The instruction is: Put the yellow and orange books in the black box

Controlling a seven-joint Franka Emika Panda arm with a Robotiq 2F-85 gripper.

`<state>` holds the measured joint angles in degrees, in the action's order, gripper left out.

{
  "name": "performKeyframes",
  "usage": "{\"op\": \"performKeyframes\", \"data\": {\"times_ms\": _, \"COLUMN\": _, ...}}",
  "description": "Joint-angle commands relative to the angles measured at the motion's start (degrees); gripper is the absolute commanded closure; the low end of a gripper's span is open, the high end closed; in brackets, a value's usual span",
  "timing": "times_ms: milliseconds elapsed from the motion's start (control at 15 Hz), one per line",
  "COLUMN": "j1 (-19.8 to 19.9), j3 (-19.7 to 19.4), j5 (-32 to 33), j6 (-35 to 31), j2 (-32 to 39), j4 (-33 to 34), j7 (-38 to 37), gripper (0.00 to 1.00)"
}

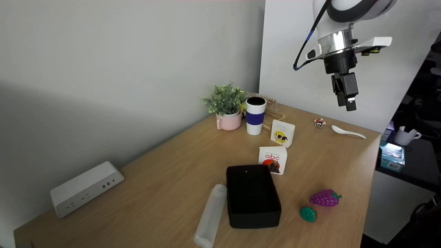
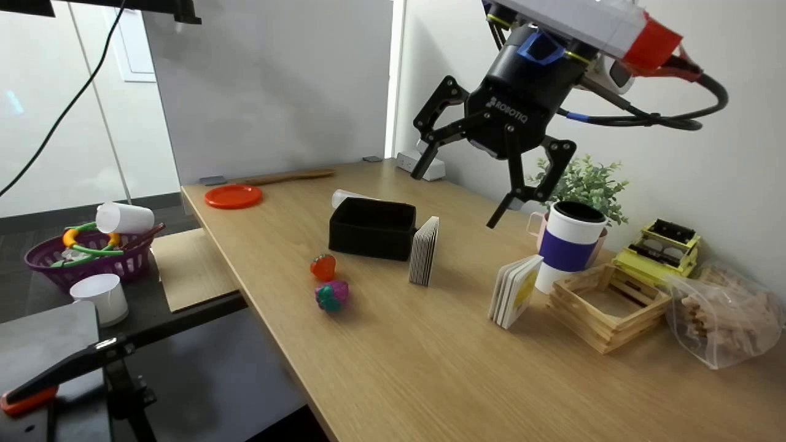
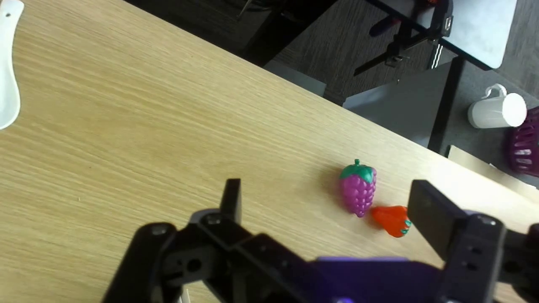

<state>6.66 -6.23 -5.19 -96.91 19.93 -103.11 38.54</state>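
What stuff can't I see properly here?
Abc book, in an exterior view: bottom corner hidden behind the black box.
Tiny red thing, in an exterior view: too small to tell.
White spoon, wrist view: left edge cuts it off.
Purple basket, wrist view: right edge cuts it off.

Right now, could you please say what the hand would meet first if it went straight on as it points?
Most likely the wooden tabletop: the open hand points down toward it, though depth is unclear and the purple toy lies near that line.
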Motion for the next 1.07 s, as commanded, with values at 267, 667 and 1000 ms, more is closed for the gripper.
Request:
{"op": "performKeyframes", "data": {"times_ms": 267, "j1": 1.80, "j3": 1.70, "j5": -0.30, "j6": -0.72, "j2": -0.05, "j4": -0.09, "j7": -0.09, "gripper": 0.00}}
{"op": "performKeyframes", "data": {"times_ms": 667, "j1": 3.57, "j3": 1.78, "j5": -5.82, "j6": -8.77, "j2": 0.27, "j4": -0.46, "j7": 0.13, "gripper": 0.00}}
{"op": "performKeyframes", "data": {"times_ms": 1000, "j1": 4.38, "j3": 0.84, "j5": -4.33, "j6": -18.45, "j2": 1.50, "j4": -1.27, "j7": -2.87, "gripper": 0.00}}
